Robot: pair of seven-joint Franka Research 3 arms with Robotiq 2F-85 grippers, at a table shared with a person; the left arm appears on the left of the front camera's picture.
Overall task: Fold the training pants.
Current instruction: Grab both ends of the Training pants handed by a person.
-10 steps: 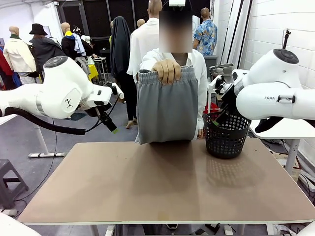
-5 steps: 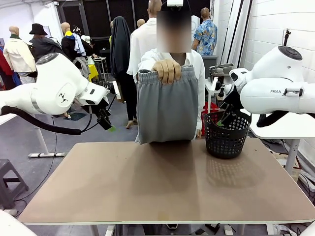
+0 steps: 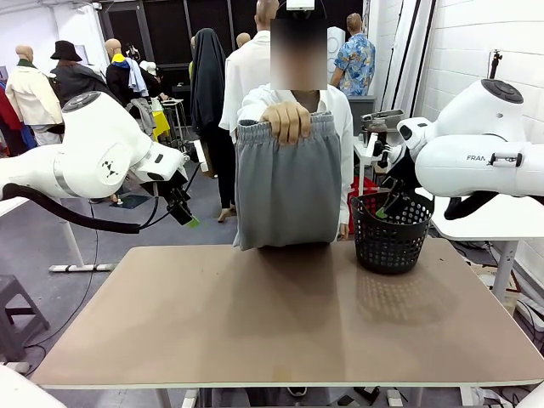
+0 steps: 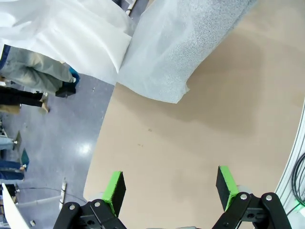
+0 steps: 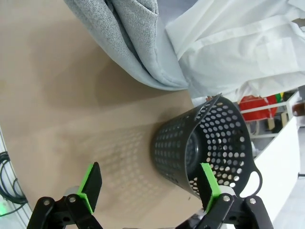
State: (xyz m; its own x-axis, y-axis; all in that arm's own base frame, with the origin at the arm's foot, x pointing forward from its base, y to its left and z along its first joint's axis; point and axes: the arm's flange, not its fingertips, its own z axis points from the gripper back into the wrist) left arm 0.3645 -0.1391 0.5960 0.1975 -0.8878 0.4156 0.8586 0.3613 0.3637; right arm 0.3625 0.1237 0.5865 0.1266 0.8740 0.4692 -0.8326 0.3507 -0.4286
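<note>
I am looking across a bare tan surface at a person standing at its far side, and as I judge it the folding has not begun on my side. The person's hand holds the training pants up by the gathered elastic waistband, so they hang as one broad light grey panel. The lower end meets the far edge of the surface, left of a black mesh basket. Nothing is laid flat yet. The pants have to come down onto the surface, be spread out and then be folded. The cloth is soft grey jersey, smooth, with long vertical drapes. In the right wrist view its bottom end looks rounded and doubled over in layers, though I cannot tell how the legs lie. My left pincer hovers above the surface near the cloth's lower corner, its green pads spread wide and holding nothing. My right pincer hangs over the basket, also spread wide and empty. Neither touches the pants.
</note>
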